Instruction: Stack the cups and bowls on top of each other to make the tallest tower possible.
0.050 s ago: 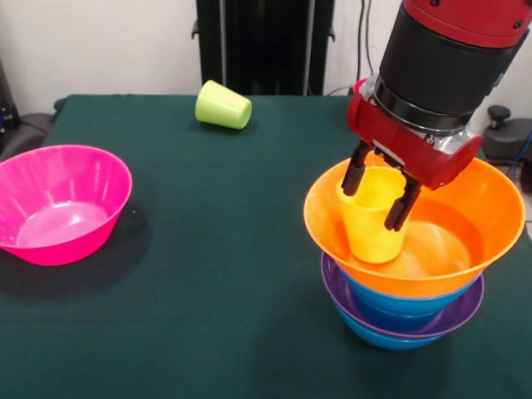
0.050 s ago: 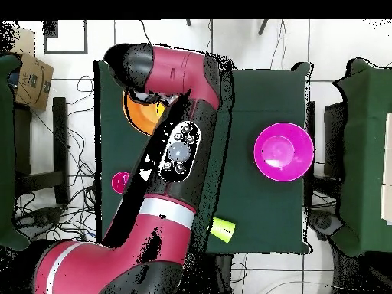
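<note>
The tower stands at the right: a blue bowl (image 1: 384, 336) lowest, a purple bowl (image 1: 465, 313), another blue bowl (image 1: 397, 302), and the wide orange bowl (image 1: 490, 218) (image 2: 140, 115) on top. A yellow cup (image 1: 374, 226) stands upright inside the orange bowl, against its left wall. My gripper (image 1: 380, 189) comes down from above, its black fingers (image 1: 356, 170) pressed on either side of the cup's rim. The arm hides the gripper in the overhead view. A lime green cup (image 1: 223, 105) (image 2: 223, 228) lies on its side at the far edge. A large pink bowl (image 1: 62, 204) (image 2: 283, 151) sits upright at the left.
In the overhead view a small pink-red round thing (image 2: 120, 182) sits at the table's left edge beside the arm. The dark green table (image 1: 233, 249) lies open between the pink bowl and the tower.
</note>
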{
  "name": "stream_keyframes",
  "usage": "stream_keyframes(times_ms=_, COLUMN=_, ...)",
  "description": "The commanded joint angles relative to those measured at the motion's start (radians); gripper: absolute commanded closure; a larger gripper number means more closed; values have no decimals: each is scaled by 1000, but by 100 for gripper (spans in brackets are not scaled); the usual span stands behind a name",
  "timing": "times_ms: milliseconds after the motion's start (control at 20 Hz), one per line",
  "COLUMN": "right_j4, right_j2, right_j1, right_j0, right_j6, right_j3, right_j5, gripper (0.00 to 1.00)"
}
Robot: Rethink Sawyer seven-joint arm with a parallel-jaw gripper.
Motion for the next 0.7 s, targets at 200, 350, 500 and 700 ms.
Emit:
stream_keyframes(times_ms=200, right_j4=-3, right_j2=43, right_j1=9, right_j0=18, right_j6=204, right_j3=5, right_j5=-34, gripper=0)
stream_keyframes(times_ms=350, right_j4=-14, right_j2=33, right_j1=12, right_j0=13, right_j6=188, right_j3=-3, right_j5=-50, gripper=0)
stream_keyframes(times_ms=500, right_j4=-7, right_j2=32, right_j1=1, right_j0=24, right_j6=201, right_j3=13, right_j5=-58, gripper=0)
stream_keyframes(times_ms=700, right_j4=0, right_j2=36, right_j1=-24, right_j0=24, right_j6=189, right_j3=30, right_j5=-52, gripper=0)
